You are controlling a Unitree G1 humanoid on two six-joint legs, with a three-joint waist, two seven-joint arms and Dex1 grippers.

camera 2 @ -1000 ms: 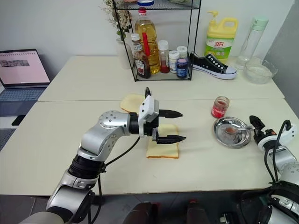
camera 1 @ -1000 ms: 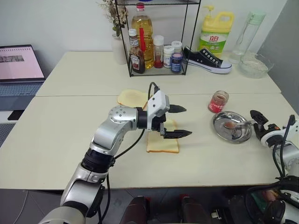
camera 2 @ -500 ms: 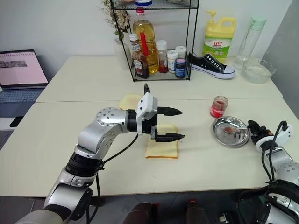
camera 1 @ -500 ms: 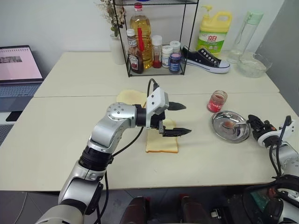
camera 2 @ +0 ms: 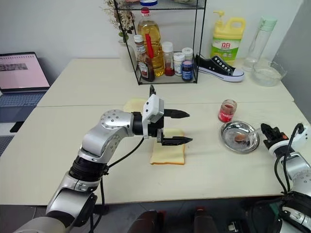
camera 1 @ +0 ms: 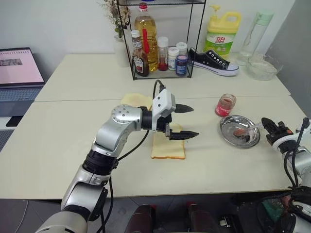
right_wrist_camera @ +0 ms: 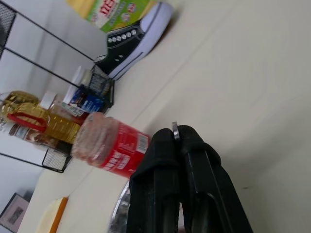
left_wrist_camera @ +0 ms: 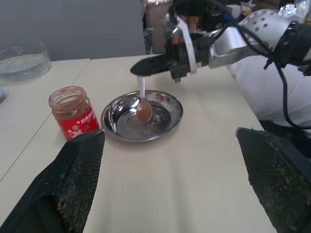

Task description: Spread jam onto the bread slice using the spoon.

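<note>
The bread slice [camera 1: 168, 147] lies flat at the table's middle. My left gripper [camera 1: 187, 122] hovers near it, well above the table, open and holding nothing. To the right stands the small glass jar of red jam [camera 1: 226, 105], next to a round steel plate [camera 1: 224, 127]. The spoon [left_wrist_camera: 142, 103] rests its jam-smeared bowl in the plate [left_wrist_camera: 170, 104], its handle slanting up into my right gripper [camera 1: 267, 124]. That gripper is shut on the handle's end, and a thin metal edge shows between its fingers [right_wrist_camera: 165, 145].
A second plain slice [camera 1: 136, 100] lies behind the left gripper. A wire rack with bottles [camera 1: 160, 46], a black shoe [camera 1: 214, 62], a yellow detergent bottle [camera 1: 223, 33] and a glass bowl [camera 1: 262, 68] line the back. A laptop [camera 1: 19, 73] sits far left.
My right gripper closed on the spoon's handle and rose a little, tilting the handle up off the plate's rim. The left arm stayed put.
</note>
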